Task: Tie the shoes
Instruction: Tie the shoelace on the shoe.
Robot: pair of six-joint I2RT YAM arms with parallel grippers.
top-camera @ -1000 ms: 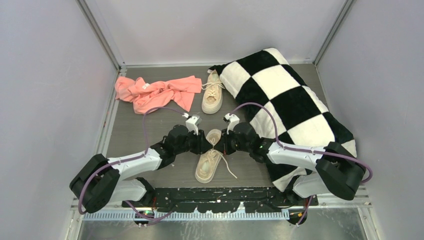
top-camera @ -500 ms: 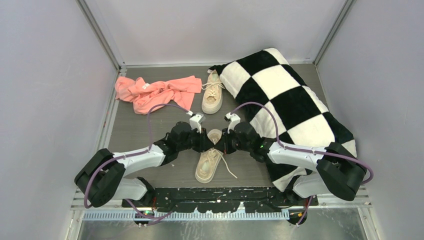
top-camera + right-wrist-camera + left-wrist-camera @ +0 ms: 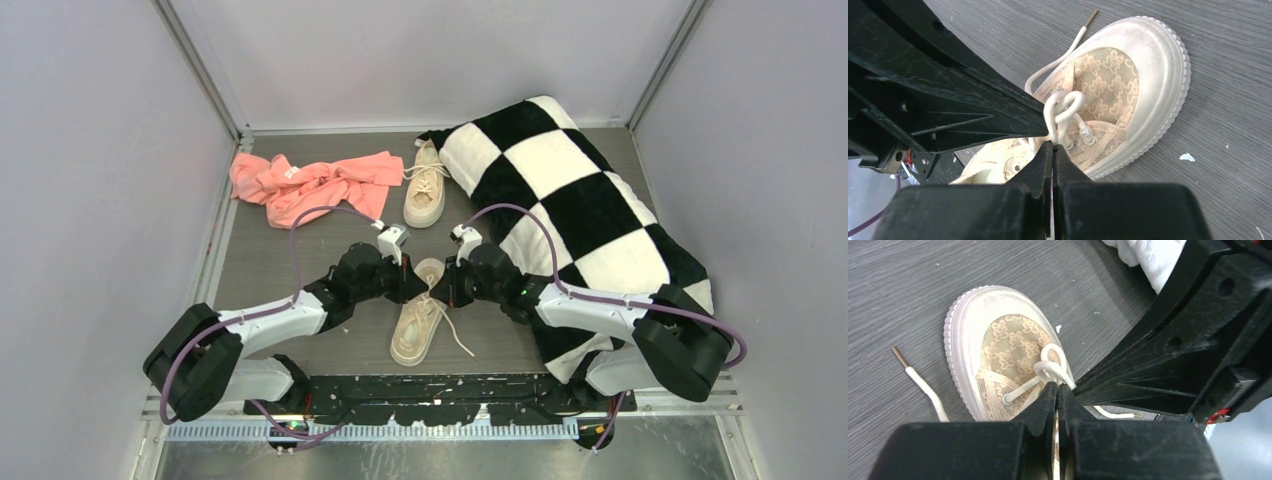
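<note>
The near beige sneaker point(image 3: 415, 325) lies between my arms, toe pointing away. Its cream laces cross in a loose knot point(image 3: 1050, 365) over the lace toe panel, also seen in the right wrist view point(image 3: 1063, 107). My left gripper point(image 3: 1057, 386) is shut on a lace strand at the knot. My right gripper point(image 3: 1053, 145) is shut on another lace strand, right against the left gripper's black body point(image 3: 938, 100). Both tips meet above the shoe point(image 3: 428, 285). One loose lace end point(image 3: 923, 385) trails on the table. The second sneaker point(image 3: 426, 185) stands at the back, laced.
A black-and-white checkered pillow point(image 3: 580, 200) covers the right side, close behind my right arm. A pink cloth point(image 3: 310, 185) lies at the back left. A loose lace end point(image 3: 462, 340) trails right of the near shoe. Grey walls enclose the table.
My left arm has moved only slightly. The right arm has barely moved. My left gripper has just closed at the knot; the right stays shut.
</note>
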